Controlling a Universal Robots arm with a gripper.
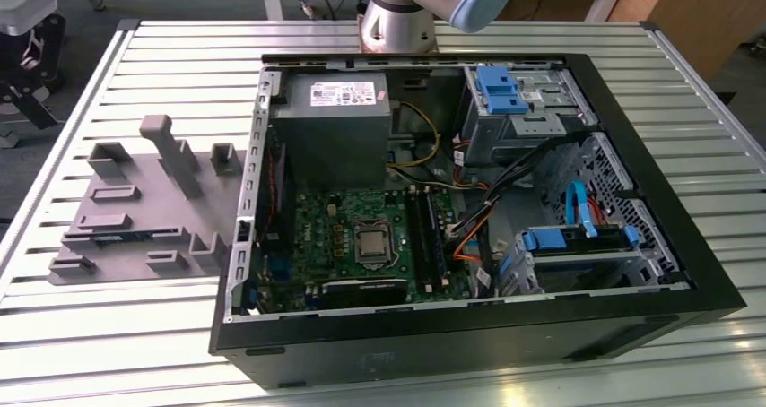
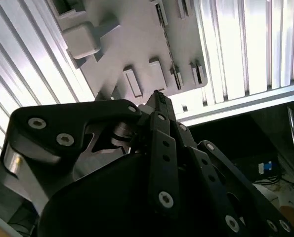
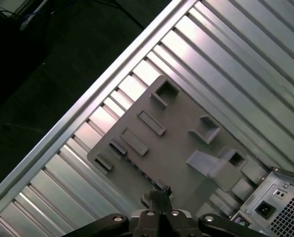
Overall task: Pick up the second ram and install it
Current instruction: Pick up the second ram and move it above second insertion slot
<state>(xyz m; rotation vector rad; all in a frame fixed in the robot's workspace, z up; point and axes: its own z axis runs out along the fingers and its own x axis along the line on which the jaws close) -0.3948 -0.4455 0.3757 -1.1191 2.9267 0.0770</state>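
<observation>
Pickup stage: the tool [image 3: 159, 193], jaws together and empty, hovers above the fixture [image 3: 181, 133]; the ram [image 1: 114, 238], at the exterior view's left, needs them parted.

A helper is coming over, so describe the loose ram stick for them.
On the slatted metal table, to the exterior view's left of the open computer case, lies a grey fixture plate. The second ram sits among its low blocks: the one thin dark strip on grey plastic.

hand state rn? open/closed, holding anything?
Hand: closed, fingertips together, nothing visible between them, pointed toward the grey fixture.
</observation>
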